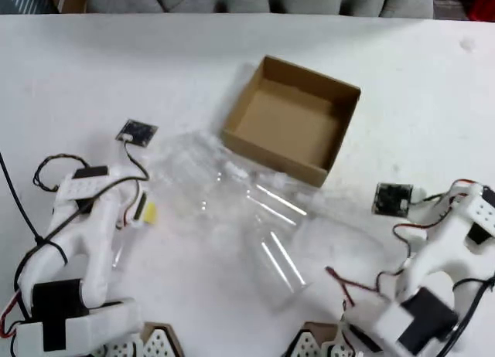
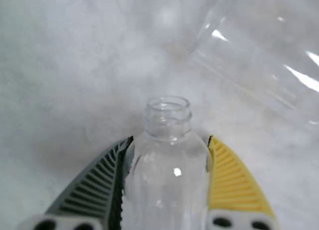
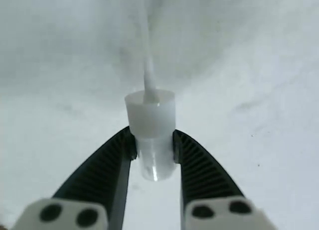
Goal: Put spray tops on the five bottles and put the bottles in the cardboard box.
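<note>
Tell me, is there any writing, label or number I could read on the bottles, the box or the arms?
None can be read.
The cardboard box is plain brown.
The clear bottle in the left hand and the white spray top in the right hand bear no label.
Any print on the two small circuit boards is too small to tell.

No text, number or sign can be read in any of the views. The cardboard box (image 1: 290, 121) at upper centre of the high view shows plain brown faces. The dark circuit board (image 1: 138, 132) at mid left and the second circuit board (image 1: 393, 198) at mid right are too small to make out any marking.
</note>
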